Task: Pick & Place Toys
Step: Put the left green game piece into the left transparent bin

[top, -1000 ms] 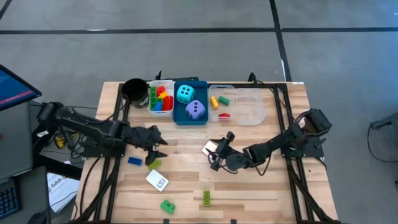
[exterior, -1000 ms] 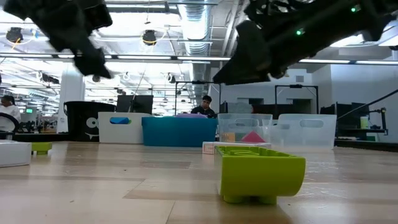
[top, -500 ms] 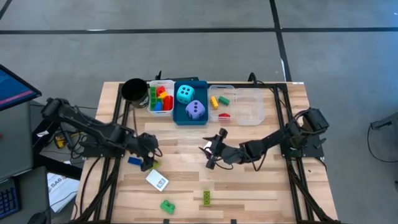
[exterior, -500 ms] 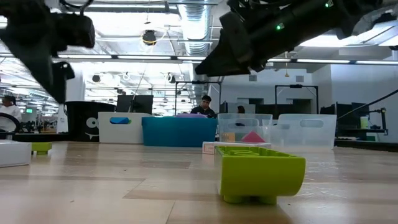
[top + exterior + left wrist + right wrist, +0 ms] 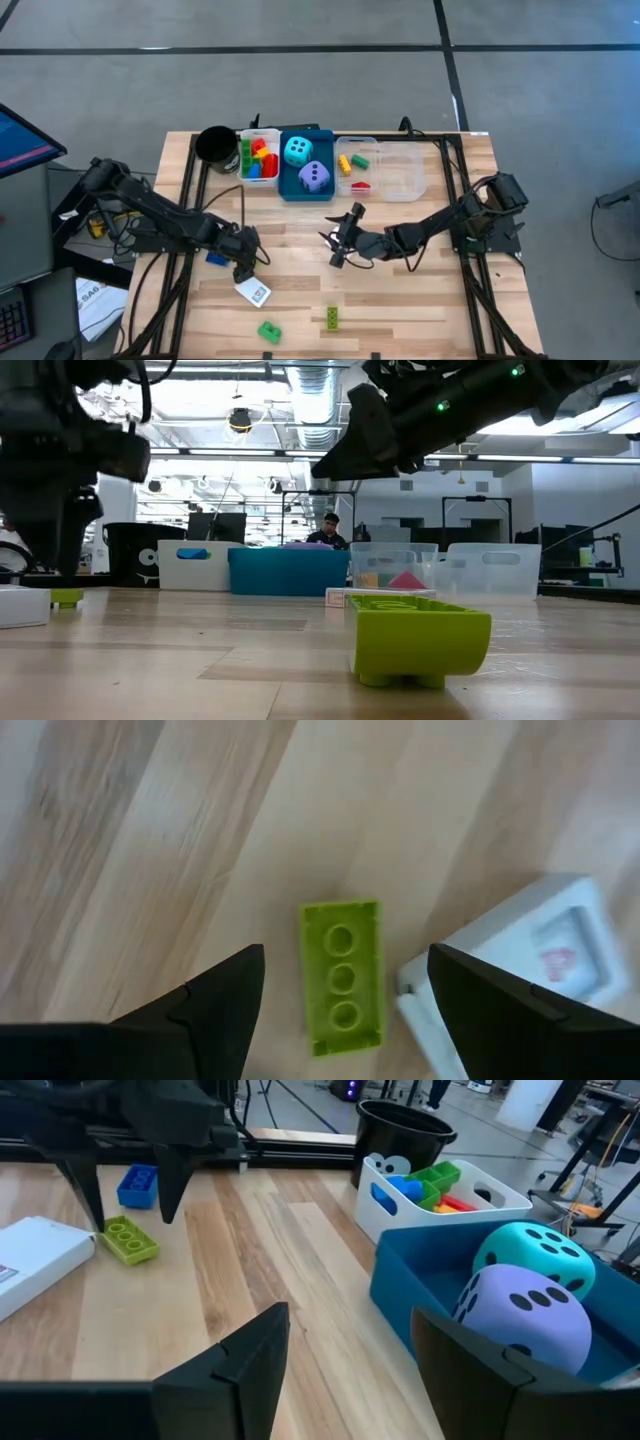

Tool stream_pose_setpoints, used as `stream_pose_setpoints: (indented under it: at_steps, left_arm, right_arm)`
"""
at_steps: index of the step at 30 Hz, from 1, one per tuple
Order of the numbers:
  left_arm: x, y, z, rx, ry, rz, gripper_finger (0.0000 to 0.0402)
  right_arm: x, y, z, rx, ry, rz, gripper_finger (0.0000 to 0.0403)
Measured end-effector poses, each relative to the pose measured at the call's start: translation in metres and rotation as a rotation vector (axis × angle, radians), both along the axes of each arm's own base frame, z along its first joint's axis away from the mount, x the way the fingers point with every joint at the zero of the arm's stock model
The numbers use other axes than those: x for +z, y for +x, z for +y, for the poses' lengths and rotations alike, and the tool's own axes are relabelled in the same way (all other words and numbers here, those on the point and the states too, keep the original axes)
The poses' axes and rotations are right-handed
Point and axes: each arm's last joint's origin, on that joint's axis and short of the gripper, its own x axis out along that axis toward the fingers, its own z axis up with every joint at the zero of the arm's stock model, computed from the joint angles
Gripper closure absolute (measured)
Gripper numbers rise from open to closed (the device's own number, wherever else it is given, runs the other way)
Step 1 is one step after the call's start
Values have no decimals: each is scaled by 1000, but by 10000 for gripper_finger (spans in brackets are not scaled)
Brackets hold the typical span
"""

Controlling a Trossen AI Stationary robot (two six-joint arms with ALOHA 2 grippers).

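Left wrist view: left gripper (image 5: 345,1010) points down at the table (image 5: 120,850), fingers (image 5: 215,1005) apart, nothing between them but a lime-green brick (image 5: 342,975) lying flat on the wood, hollow side up. A white card box (image 5: 515,970) lies just beside the brick.

High view: left gripper (image 5: 246,262) sits over the table's left-centre, a blue brick (image 5: 216,259) just beside it, the white card box (image 5: 253,291) near. Two more green bricks (image 5: 269,330) (image 5: 331,318) lie toward the table's near edge.

Right gripper (image 5: 338,240) hangs near table centre, just short of the trays. Right wrist view: its fingers (image 5: 245,1365) stand apart, empty. Ahead of them, a blue tray (image 5: 420,1295) holds the cyan die (image 5: 525,1252) and purple die (image 5: 515,1312); a white tray (image 5: 395,1205) holds mixed bricks; a black cup (image 5: 400,1135) stands behind it.

High view: a clear tray (image 5: 395,170) right of the blue one holds a few yellow, green and red bricks.
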Motion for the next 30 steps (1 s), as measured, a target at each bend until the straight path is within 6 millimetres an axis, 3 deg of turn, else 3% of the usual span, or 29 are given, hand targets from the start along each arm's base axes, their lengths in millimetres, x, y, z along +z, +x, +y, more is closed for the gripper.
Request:
stream_pose_setpoints:
  at_steps: [13, 30]
  left_arm:
    - [-28, 8, -5, 22, 36, 131, 128]
    - [-29, -1, -19, 39, 40, 149, 129]
  right_arm:
    - [-1, -1, 0, -7, 19, 1, 198]
    - [-1, -1, 0, -7, 20, 2, 198]
